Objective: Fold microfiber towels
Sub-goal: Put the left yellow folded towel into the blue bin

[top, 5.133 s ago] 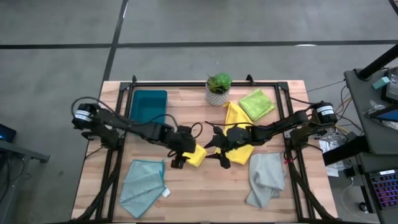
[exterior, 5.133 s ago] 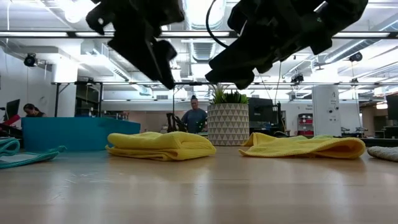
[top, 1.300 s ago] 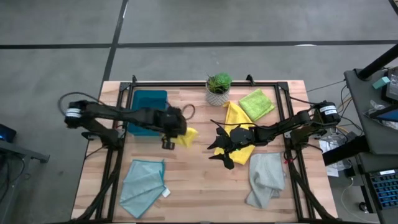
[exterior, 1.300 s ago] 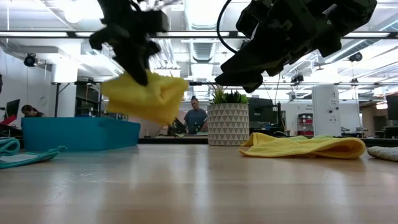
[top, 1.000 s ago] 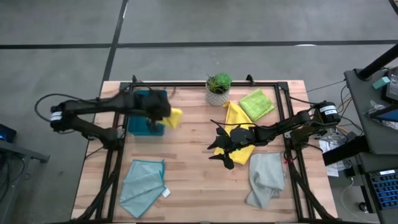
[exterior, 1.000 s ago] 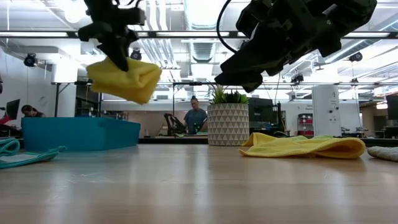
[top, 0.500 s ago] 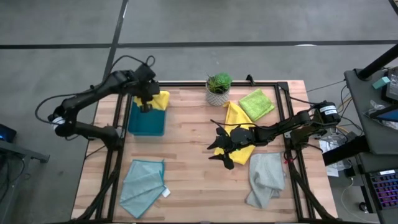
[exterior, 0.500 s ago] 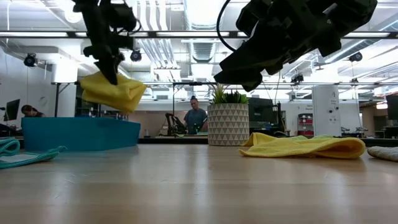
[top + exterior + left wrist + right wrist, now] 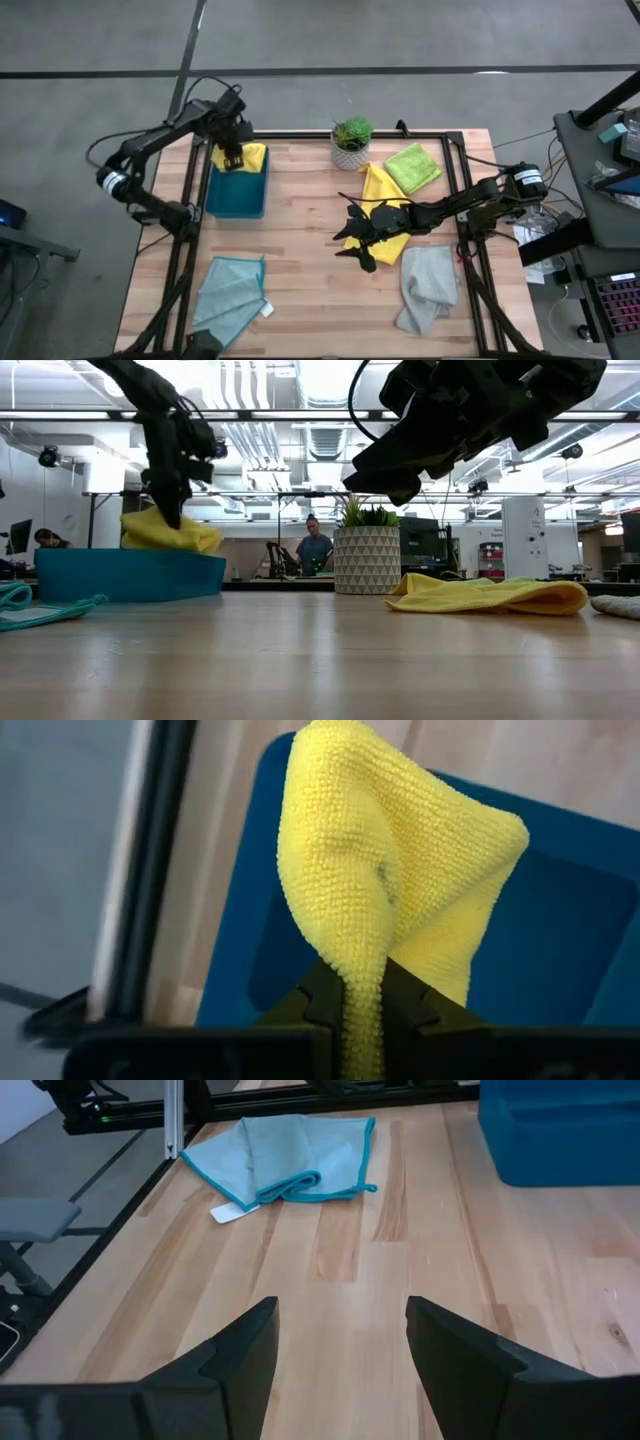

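Note:
My left gripper is shut on a folded yellow towel over the far end of the dark teal tray. In the low view the towel hangs down to the tray's rim. My right gripper is open and empty above the middle of the table, next to the second yellow towel, which lies crumpled on the table. The lime green towel lies at the far right, the pale grey towel at the near right and the light teal towel at the near left. My left gripper pinches a bunched fold of the yellow towel between its two fingers, several layers thick. The fingers point down from above. The towel hangs below them, its lower part at the tray's rim; whether it rests in the tray I cannot tell.
A small potted plant stands at the far middle of the table. Black frame rails run along the table's left and right sides. Bare wood lies between the tray and the light teal towel.
My left gripper has carried the yellow towel from beside the tray's right side toward the table's far left, over the tray's far end, and has gone down. The towel, earlier well above the tray, now hangs at its rim.

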